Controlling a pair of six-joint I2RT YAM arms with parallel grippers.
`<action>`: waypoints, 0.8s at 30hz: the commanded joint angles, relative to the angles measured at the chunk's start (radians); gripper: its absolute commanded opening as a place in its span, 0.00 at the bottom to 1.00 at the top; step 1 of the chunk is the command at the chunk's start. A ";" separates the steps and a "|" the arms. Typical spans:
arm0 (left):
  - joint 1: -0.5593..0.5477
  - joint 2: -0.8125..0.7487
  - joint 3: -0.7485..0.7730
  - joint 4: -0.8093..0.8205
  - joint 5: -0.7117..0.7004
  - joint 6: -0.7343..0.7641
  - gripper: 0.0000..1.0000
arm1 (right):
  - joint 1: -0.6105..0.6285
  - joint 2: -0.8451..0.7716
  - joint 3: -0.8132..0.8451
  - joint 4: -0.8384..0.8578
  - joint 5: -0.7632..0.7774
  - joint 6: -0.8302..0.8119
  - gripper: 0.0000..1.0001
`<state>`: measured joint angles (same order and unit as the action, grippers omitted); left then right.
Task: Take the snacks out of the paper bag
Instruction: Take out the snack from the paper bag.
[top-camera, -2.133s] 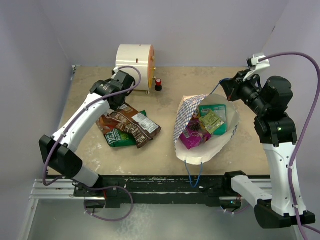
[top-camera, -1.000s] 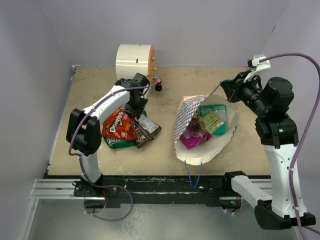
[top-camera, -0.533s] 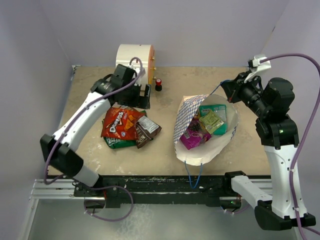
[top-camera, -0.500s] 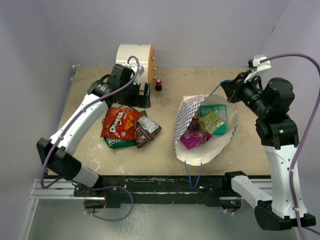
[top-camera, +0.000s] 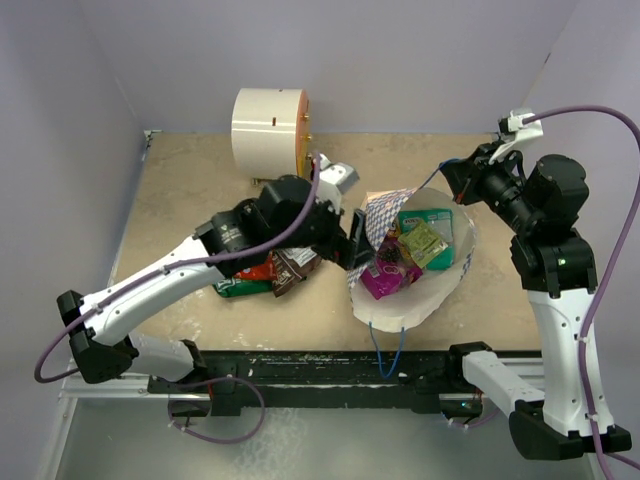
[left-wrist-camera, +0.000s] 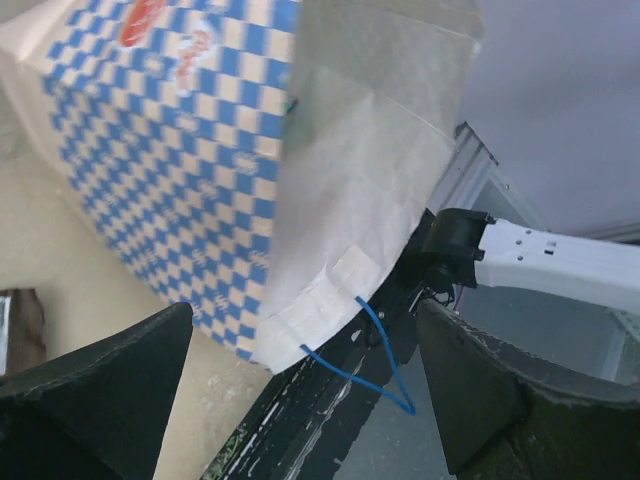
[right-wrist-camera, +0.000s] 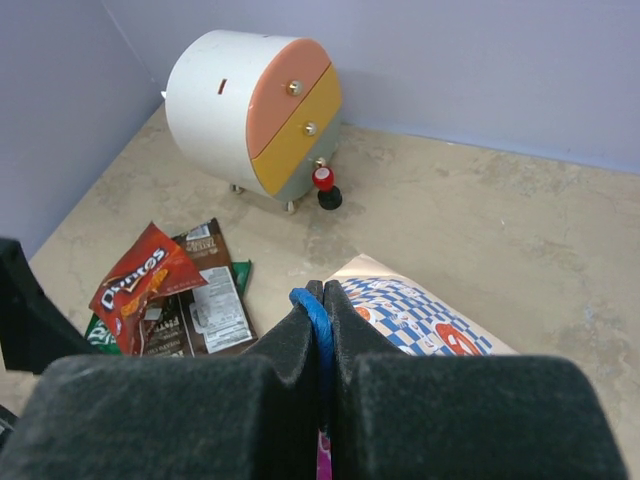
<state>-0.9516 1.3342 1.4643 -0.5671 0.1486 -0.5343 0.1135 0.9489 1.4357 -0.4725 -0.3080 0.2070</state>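
The paper bag lies open on the table, checkered outside up, with purple, yellow-green and green snacks inside. My right gripper is shut on the bag's blue cord handle and holds the far rim up. My left gripper is open and empty at the bag's left side. Its wrist view shows the checkered wall and the near cord handle between the spread fingers. An orange-red packet, a brown one and a green one lie left of the bag.
A white cylindrical drum with an orange face stands at the back, a small red-capped object beside it. Purple walls close in the back and sides. The black rail runs along the near table edge.
My left arm has swung right, from beside the drum above the snack pile to the bag's left side. The right gripper and the bag have not moved.
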 joint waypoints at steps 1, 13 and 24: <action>-0.173 0.041 0.083 0.102 -0.169 0.134 0.95 | 0.005 -0.018 0.028 0.131 -0.029 0.033 0.00; -0.462 0.418 0.316 -0.013 -0.415 0.550 0.62 | 0.005 -0.030 0.025 0.129 -0.028 0.031 0.00; -0.388 0.566 0.241 0.051 -0.393 0.651 0.44 | 0.005 -0.036 0.027 0.121 -0.013 0.027 0.00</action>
<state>-1.3876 1.8729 1.7161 -0.5751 -0.2478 0.0765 0.1135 0.9485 1.4357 -0.4725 -0.3157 0.2195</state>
